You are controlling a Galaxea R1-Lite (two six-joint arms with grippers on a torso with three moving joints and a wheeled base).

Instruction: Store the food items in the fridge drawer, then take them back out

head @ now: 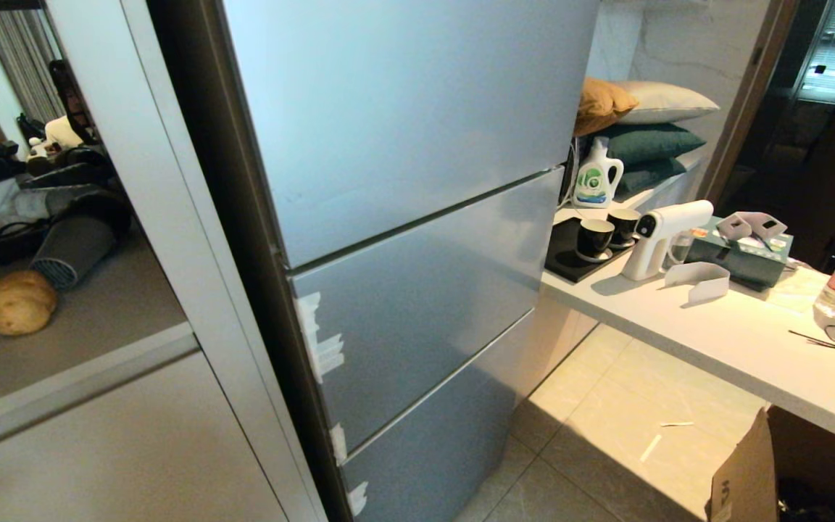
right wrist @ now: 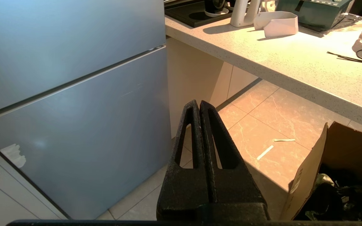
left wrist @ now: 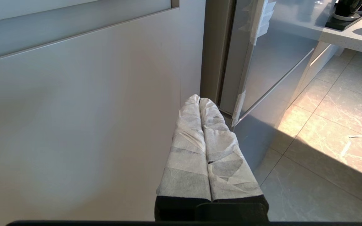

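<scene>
Hands hang empty and pressed closed — left hand (left wrist: 199, 99) wrapped in creased white cloth, right hand (right wrist: 199, 103) bare black, before matte silver-blue fridge panels (head: 417, 290); round tan bun (head: 17, 302) sits apart.

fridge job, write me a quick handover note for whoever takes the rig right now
Left gripper: white-wrapped fingers shut, empty, low before the pale cabinet panel.
Right gripper: black fingers shut, empty, above the floor beside the matte silver-blue fridge front.
Food: round tan-brown bun on the grey shelf at far left, next to the grey ribbed-nozzle hair dryer; of the pepper, perhaps only a dark-green sliver at the head view's edge.
Done: nothing visible; fridge panels all closed, drawer unseen.
Left: open the fridge, store both items, take them out.
</scene>
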